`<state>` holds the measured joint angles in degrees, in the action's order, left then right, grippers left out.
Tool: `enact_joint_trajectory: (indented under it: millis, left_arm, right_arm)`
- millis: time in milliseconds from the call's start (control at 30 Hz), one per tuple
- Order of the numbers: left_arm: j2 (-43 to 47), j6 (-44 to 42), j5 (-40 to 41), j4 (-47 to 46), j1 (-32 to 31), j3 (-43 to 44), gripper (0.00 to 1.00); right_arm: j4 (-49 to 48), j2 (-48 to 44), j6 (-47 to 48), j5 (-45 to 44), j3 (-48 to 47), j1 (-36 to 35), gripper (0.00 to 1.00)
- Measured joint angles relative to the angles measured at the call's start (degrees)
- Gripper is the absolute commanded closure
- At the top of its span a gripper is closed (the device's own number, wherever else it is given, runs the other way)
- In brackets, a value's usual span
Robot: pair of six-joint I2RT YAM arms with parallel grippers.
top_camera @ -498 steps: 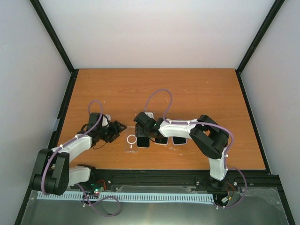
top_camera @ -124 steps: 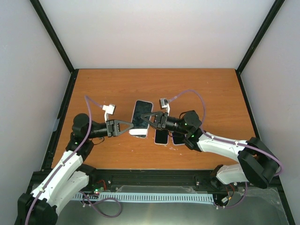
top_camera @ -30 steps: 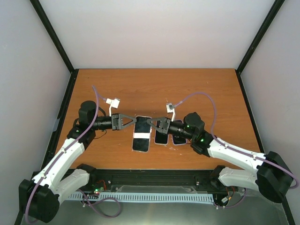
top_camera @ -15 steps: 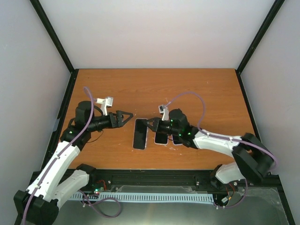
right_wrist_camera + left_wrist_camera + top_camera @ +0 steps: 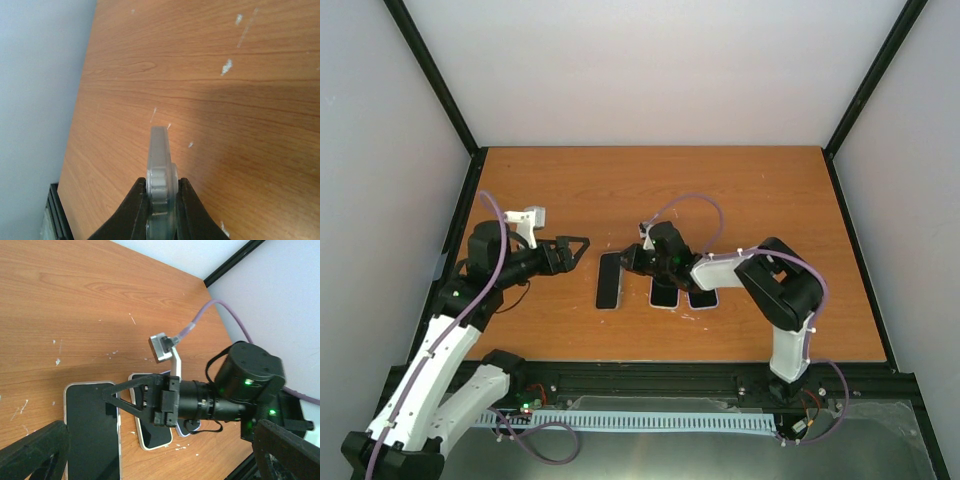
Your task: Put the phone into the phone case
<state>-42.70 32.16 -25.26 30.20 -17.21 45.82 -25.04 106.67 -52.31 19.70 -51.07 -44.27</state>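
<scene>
The black-screened phone (image 5: 610, 280) is held tilted over the table left of centre, with the pale translucent rim of the phone case (image 5: 118, 440) round it. My right gripper (image 5: 629, 258) is shut on the case's right edge. In the right wrist view that edge (image 5: 159, 150) stands edge-on between the black fingers (image 5: 134, 212), and the phone itself cannot be made out there. My left gripper (image 5: 573, 249) hangs open just left of the phone and touches nothing. In the left wrist view its fingers (image 5: 35, 452) frame the phone (image 5: 92, 435) and the right gripper (image 5: 112, 395).
Two more phones (image 5: 665, 297) (image 5: 703, 298) lie side by side right of the cased one, under the right arm's wrist. They show again in the left wrist view, a dark one (image 5: 152, 437) and one with a bluish rim (image 5: 192, 427). Black frame posts bound the table.
My left gripper opened wide and rose clear of the phone. The right arm folded inward, now gripping the case edge, and the phone shifted slightly left.
</scene>
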Motion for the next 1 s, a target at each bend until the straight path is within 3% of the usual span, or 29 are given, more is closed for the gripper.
enact_joint_trajectory:
  millis: [300, 700, 767, 1000]
  left_arm:
    - [1.31, -0.26, 0.66, 0.15, 0.0, -1.03, 0.0]
    - [1.31, -0.24, 2.03, 0.7, 0.0, -1.53, 0.01]
    - [1.29, -0.22, 2.78, 1.2, 0.0, -1.53, 0.01]
    - [1.29, 0.92, 5.35, 2.38, 0.0, -1.09, 0.0]
  right_arm:
    - [-1.16, 4.92, -1.68, 1.95, -2.27, 1.7, 0.7]
    - [11.87, -0.15, 2.56, -1.6, -2.25, 4.68, 0.17]
    - [14.82, -3.39, 3.67, -2.4, -2.25, 4.72, 0.03]
    - [26.14, -18.69, 8.35, -8.83, -1.25, 4.76, 0.0]
